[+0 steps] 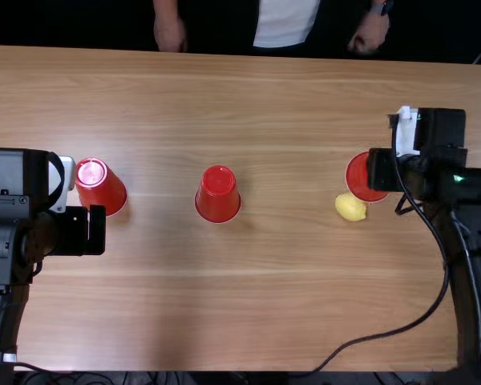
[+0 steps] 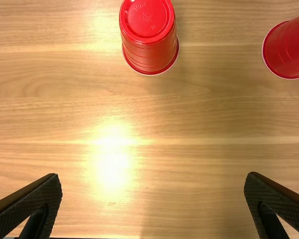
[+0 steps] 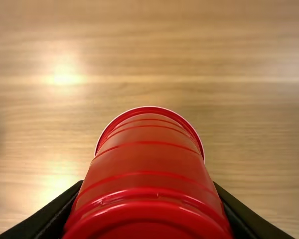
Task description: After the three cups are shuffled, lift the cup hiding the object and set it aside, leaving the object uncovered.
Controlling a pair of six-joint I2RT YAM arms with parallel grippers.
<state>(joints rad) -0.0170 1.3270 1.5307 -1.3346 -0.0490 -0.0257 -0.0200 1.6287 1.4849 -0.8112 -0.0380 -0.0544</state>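
Observation:
Three red cups are in the top view. The left cup (image 1: 100, 186) (image 2: 148, 35) and the middle cup (image 1: 218, 194) (image 2: 288, 47) stand upside down on the table. My right gripper (image 1: 381, 170) (image 3: 149, 219) is shut on the right cup (image 1: 361, 176) (image 3: 149, 164), holding it tilted with its mouth pointing away from the wrist. A small yellow lemon (image 1: 351, 207) lies uncovered on the wood, just in front of that cup. My left gripper (image 1: 84, 231) (image 2: 150, 184) stands open close to the near side of the left cup, with nothing between its fingers.
A black cable (image 1: 385, 329) from the right arm loops over the near right part of the table (image 1: 240, 305). Bare wood lies between the cups, along the far half and in front of the middle cup.

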